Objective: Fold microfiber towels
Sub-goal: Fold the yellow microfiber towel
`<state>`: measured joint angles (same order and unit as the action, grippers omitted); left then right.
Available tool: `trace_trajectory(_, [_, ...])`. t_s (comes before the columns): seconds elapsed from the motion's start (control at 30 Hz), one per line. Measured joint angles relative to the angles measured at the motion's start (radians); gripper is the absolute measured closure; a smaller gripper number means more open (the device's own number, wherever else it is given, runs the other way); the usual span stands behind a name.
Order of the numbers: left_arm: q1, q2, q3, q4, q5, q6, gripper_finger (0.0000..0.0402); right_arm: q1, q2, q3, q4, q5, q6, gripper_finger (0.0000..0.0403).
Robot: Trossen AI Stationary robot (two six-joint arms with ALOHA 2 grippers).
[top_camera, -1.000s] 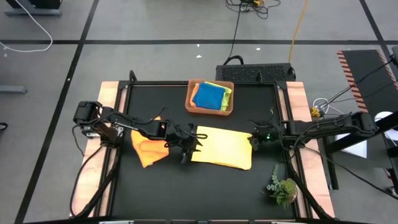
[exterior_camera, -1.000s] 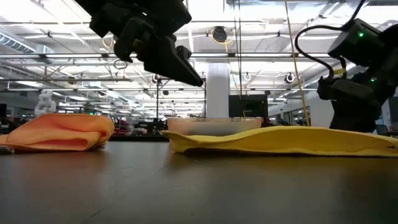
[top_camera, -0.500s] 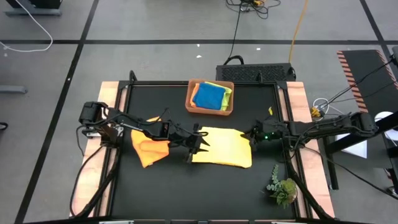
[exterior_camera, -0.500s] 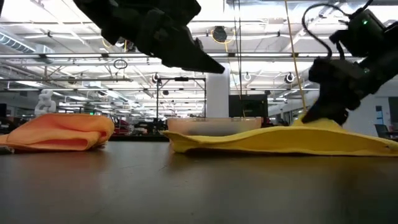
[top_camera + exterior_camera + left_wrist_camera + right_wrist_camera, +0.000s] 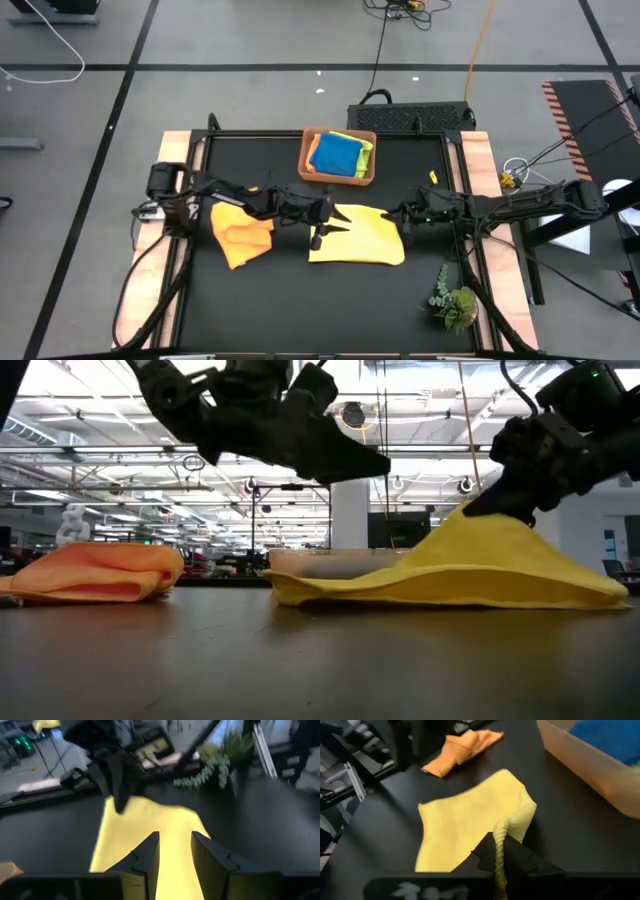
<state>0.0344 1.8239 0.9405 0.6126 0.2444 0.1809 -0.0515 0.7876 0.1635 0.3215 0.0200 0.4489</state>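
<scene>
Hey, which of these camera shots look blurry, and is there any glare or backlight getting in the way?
Left wrist view: motion-smeared, the flat yellow microfiber towel and green plant sprig soft-edged. Low view: bright ceiling lights backlight both arms into silhouettes. Right wrist view: the right gripper, pinching the yellow towel's corner, is soft at close range, as is the terracotta-brown tray. High view: evenly lit, no glare on the black table.

We see a soft, matt yellow cloth [image 5: 362, 234] with a fine napped surface lying on the table [image 5: 250, 300], whose top is a smooth black sheet with a dull sheen, edged along its left and right sides by pale bare wood. The orange cloth [image 5: 240, 232] near the left edge looks equally soft and matt, and the tray [image 5: 338, 156] at the far edge looks like smooth, matt terracotta-brown plastic. The right gripper [image 5: 499, 856] has hard, dark, matt fingers that look like plastic.
</scene>
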Motion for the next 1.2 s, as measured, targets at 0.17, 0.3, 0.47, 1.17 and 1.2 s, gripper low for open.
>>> trace_trajectory(0.17, [0.034, 0.087, 0.042, 0.066, 0.03, -0.083, 0.0288, 0.007, 0.0, 0.0, 0.09, -0.027, -0.051, 0.0395])
trace_trajectory(0.3, [0.044, 0.157, 0.119, 0.071, 0.044, -0.105, 0.0288, 0.03, 0.0, 0.001, 0.159, -0.025, -0.092, 0.0395])
trace_trajectory(0.47, [0.046, 0.203, 0.211, 0.049, 0.033, -0.115, 0.0288, 0.049, 0.01, 0.002, 0.167, -0.023, -0.095, 0.0395])
trace_trajectory(1.17, [0.046, 0.21, 0.385, -0.21, 0.058, -0.105, 0.0288, 0.08, 0.046, 0.002, 0.236, -0.019, -0.177, 0.0396])
trace_trajectory(1.2, [0.046, 0.21, 0.385, -0.21, 0.066, -0.106, 0.0289, 0.08, 0.046, 0.002, 0.236, -0.019, -0.177, 0.0396])
